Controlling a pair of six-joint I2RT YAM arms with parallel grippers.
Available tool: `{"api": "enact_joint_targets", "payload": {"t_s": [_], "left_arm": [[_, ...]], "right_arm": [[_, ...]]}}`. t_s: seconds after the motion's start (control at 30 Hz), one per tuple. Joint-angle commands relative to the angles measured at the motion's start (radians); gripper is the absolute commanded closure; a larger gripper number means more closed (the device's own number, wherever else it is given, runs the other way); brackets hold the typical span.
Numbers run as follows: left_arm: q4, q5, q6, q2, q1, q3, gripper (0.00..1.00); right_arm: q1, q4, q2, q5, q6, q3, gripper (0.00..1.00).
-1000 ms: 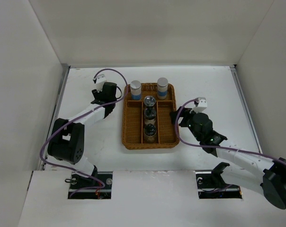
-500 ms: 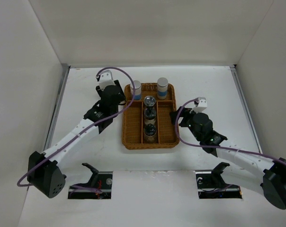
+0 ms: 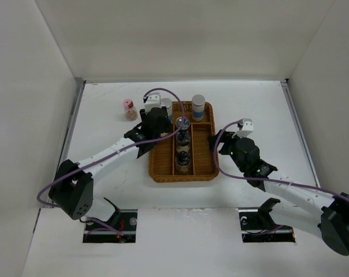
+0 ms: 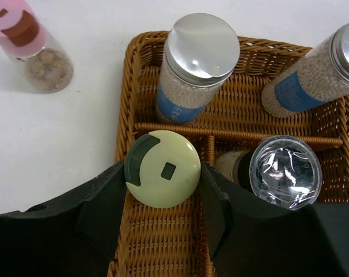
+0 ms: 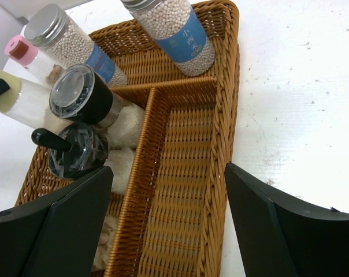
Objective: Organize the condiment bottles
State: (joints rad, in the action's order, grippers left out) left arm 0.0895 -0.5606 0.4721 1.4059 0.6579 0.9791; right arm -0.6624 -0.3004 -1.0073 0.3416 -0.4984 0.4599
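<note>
Left gripper [image 4: 163,171] is clamped on the yellow-capped bottle [image 4: 163,153], one finger on each side, cap facing up at the wrist cam. That bottle is over the left long compartment of the wicker tray [image 4: 134,75], at its far end, close to the cross divider. Can't tell if its base is down on the weave or hanging just above it.

Working outward:
- Straight across that divider is the first grey-capped bottle [image 4: 200,49], upright in the back-left cell, blue-and-white label.
- The second grey-capped bottle [image 4: 313,75] is in the same back row, further right, also upright in the top view.
- Just right of the held bottle, across the lengthwise divider, is the far metal-topped bottle [image 4: 285,171]. It heads the middle column.
- From above, three metal-topped bottles [image 3: 183,144] stand in line down that column, close together.
- The pink-capped bottle [image 3: 128,108] is outside the tray on the table [image 3: 249,104], upright, left of the tray's back-left corner and clear of the rim.

Right gripper [image 5: 167,173] has its fingers spread wide with nothing between them. It hangs at the tray's right side, just beside the rim. Its wrist cam looks down into the right long compartment. It isn't touching any bottle.
</note>
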Motion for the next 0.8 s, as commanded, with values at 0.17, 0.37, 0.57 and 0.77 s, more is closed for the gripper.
{"api": "enact_joint_targets", "payload": {"t_s": [0.17,0.37,0.57,0.77], "left_arm": [[-0.136,0.027,0.002,0.076,0.018,-0.007,0.64],[-0.136,-0.001,0.011,0.145,0.019,-0.016,0.63],[-0.139,-0.041,0.016,0.16,0.033,-0.028,0.49],[-0.131,-0.065,0.019,0.091,0.044,-0.046,0.26]], "right_arm": [[-0.009,-0.046,0.013,0.031,0.018,0.033,0.15],[-0.01,-0.042,0.021,0.033,0.023,0.034,0.14],[-0.013,-0.039,0.024,0.034,0.024,0.036,0.13],[-0.018,-0.036,0.01,0.034,0.026,0.042,0.13]]}}
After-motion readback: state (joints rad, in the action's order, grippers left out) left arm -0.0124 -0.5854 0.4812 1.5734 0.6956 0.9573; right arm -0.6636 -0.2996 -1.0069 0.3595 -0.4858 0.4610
